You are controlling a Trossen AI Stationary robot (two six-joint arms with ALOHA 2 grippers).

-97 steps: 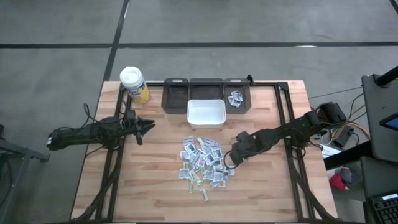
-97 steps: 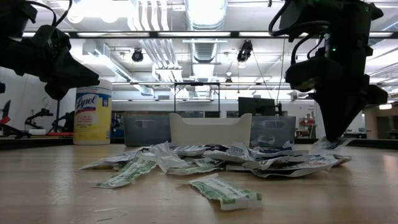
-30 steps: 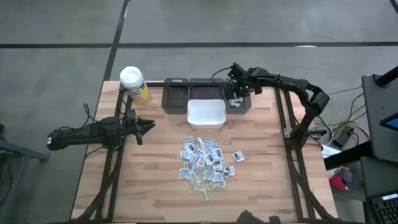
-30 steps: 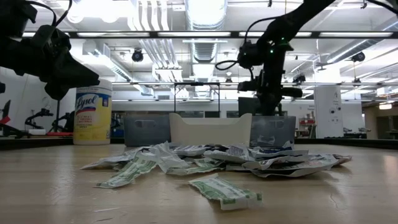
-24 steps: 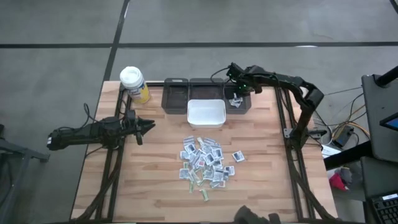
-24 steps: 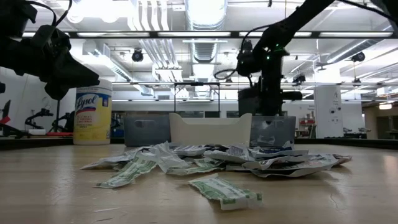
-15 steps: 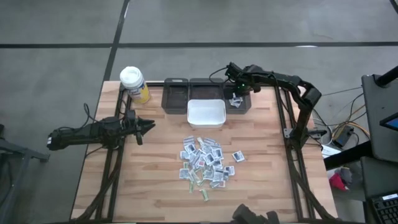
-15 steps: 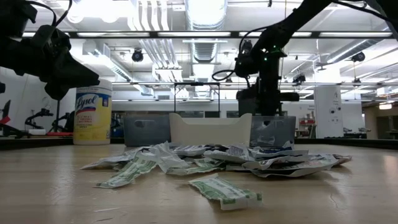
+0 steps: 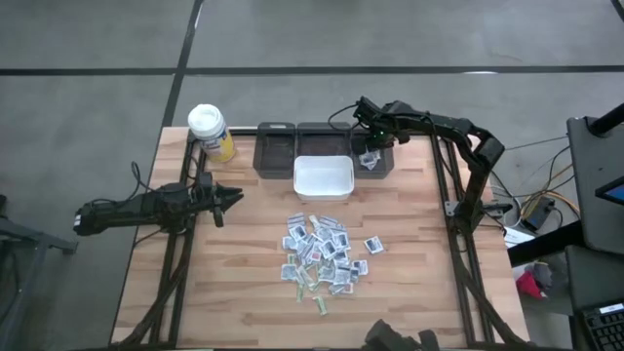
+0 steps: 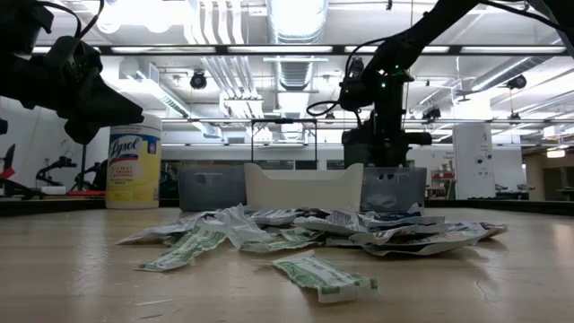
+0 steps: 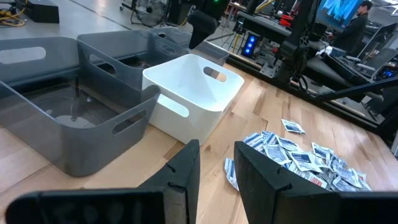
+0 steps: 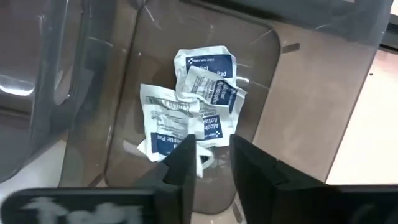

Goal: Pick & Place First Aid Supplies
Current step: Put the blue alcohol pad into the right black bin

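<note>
Right end effector (image 12: 208, 163) hangs over my grey bin (image 9: 373, 146), fingers parted, gripping nothing; blue-print packets (image 12: 189, 106) lie beneath; left end effector (image 11: 214, 168) idles slightly open

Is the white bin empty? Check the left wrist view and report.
Yes: the white bin shows only its bare inner walls, with no packets inside, while the pile of packets lies on the table beside it.

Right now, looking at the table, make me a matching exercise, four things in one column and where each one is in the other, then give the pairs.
1. yellow bottle
2. white bin
3. right gripper
4. left gripper

A. over the right-hand grey bin
B. directly behind the packet pile
C. back left corner of the table
D. over the table's left side

Pairs: 1-C, 2-B, 3-A, 4-D
</note>
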